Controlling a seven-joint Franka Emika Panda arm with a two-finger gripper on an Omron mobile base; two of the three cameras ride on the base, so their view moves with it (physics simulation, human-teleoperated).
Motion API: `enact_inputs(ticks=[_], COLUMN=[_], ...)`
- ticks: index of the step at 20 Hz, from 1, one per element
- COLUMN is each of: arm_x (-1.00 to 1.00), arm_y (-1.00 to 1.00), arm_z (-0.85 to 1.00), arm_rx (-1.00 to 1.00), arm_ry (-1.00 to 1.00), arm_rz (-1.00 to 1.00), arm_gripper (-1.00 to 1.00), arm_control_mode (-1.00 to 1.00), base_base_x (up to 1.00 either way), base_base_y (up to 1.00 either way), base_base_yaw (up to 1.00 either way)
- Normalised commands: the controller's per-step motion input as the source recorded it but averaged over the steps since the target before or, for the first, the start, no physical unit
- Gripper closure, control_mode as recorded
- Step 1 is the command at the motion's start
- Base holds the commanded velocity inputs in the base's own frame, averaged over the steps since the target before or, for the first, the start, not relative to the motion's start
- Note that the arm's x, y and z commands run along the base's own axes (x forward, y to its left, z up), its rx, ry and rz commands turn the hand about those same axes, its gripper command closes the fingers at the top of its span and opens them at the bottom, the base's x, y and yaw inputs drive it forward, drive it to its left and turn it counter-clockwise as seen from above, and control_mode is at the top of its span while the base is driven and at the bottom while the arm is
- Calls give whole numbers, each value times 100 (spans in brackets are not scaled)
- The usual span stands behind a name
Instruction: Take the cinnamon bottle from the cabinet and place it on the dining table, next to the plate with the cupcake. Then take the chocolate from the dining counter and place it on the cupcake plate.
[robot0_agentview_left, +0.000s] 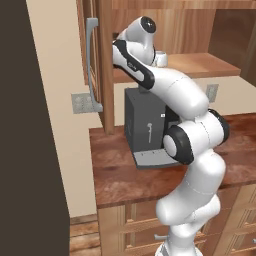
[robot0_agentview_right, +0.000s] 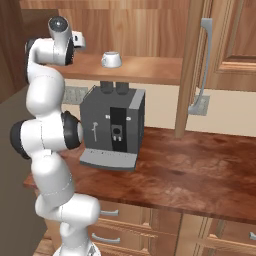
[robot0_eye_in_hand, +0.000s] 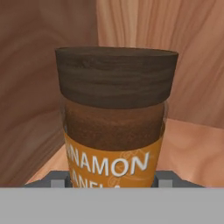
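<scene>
Standing upright in the cabinet (robot0_eye_in_hand: 48, 87), the cinnamon bottle (robot0_eye_in_hand: 114, 127) — dark cap, orange label — tool grip unclear.

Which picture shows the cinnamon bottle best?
The hand view: the cinnamon bottle stands upright and close, with its dark cap and orange label plain, inside the cabinet. In the two base views the arm reaches into the shelf and I cannot pick the bottle out.

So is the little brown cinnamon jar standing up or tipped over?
Standing up: the brown cinnamon jar has its dark cap on top and its orange label level.

Cinnamon bottle (robot0_eye_in_hand: 114, 127), dark-capped, orange-labelled, stands upright on the cabinet (robot0_eye_in_hand: 192, 144) shelf.
</scene>
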Motion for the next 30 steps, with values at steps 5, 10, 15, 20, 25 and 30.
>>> enact_inputs(ticks=[5, 10, 15, 20, 25, 30], arm_x=[-97, -100, -100, -100, -99, -61], arm_y=[-24, -44, -41, -50, -56, -32], arm_z=[-1, 0, 0, 0, -4, -16], arm_rx=[0, 0, 0, 0, 0, 0], arm_ry=[-4, -1, 0, 0, 0, 1], arm_rz=[-3, 0, -2, -8, -10, -4], arm_gripper=[100, 100, 100, 100, 100, 100], arm_control_mode=[-100, -100, -100, -100, -100, -100], base_base_x=[0, 0, 0, 0, 0, 0], base_base_y=[0, 0, 0, 0, 0, 0], base_base_yaw=[0, 0, 0, 0, 0, 0])
